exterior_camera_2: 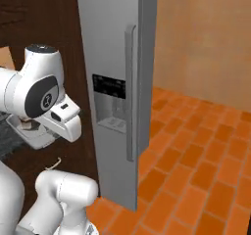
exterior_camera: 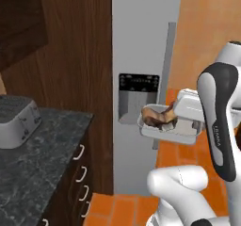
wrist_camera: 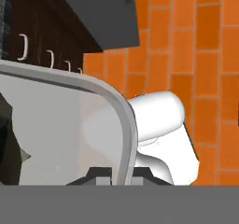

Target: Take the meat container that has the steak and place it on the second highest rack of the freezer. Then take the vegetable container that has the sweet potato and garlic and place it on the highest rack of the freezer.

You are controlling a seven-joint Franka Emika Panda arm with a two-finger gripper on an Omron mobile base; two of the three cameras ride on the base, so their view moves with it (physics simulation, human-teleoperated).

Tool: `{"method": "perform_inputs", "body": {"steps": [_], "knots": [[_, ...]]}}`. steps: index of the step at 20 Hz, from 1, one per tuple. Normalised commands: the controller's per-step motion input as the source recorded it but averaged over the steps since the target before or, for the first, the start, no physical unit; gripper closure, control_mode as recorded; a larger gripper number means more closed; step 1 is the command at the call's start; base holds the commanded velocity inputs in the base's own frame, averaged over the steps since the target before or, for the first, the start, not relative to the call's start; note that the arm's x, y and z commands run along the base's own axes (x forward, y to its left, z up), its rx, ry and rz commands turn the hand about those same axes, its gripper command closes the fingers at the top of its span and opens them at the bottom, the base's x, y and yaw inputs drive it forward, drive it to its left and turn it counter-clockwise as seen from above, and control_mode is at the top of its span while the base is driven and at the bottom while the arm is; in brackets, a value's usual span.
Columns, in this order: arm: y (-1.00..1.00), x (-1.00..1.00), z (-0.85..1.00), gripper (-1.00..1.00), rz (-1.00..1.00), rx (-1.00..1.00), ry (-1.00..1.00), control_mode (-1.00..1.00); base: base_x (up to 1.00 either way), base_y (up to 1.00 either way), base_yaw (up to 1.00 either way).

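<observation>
Tray (exterior_camera: 165, 128): pale shallow container, carried in the air at the hand, one rim pinched; level or nearly so.
Steak (exterior_camera: 157, 117): dark red-brown chunk with tan edge, lying inside the tray, toward the side away from the hand.
Gripper (wrist_camera: 122, 174): clamped on the tray's rim (wrist_camera: 126, 125); the wall ran up between the two dark tips.
Freezer door (exterior_camera: 141, 41): grey panel directly beyond the tray, open, swung out into the room; dispenser (exterior_camera: 136, 98) recess just behind the tray, long upright handle (exterior_camera_2: 130, 92) beside the hand.
Racks: hidden behind the door; none could be seen.
Progress: judged early. Meat tray lifted and brought before the freezer; not yet shelved. Vegetable tray, with sweet potato and garlic, still to be fetched and shelved.
Obstacle: the door stood between tray and shelves; with the hand occupied, access appeared blocked from this side.
Edges: the tray's far rim was near the door face; the handle projected toward the hand's path.
Counter (exterior_camera: 28, 173): dark stone top, well off to the hand's side, toaster (exterior_camera: 16, 121) on it; drawers (exterior_camera: 80, 173) below.
Open room: orange tile floor (exterior_camera_2: 196, 170) wide and bare on the handle side of the door, below and beyond the hand.
</observation>
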Motion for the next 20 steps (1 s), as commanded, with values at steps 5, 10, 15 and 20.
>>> {"method": "perform_inputs", "body": {"steps": [5, 10, 15, 20], "knots": [[0.0, 0.0, 0.0, 1.0, 0.0, 0.0, 0.0, 1.0, 0.0, -0.29, -0.87], [0.0, 0.0, 0.0, 1.0, 0.0, 0.0, 0.0, 1.0, 0.08, -0.82, -0.67], [0.0, 0.0, 0.0, 1.0, 0.0, 0.0, 0.0, 1.0, 0.79, -0.43, -0.44], [0.0, 0.0, 0.0, 1.0, 0.0, 0.0, 0.0, 1.0, 1.0, 0.08, -0.21]]}}
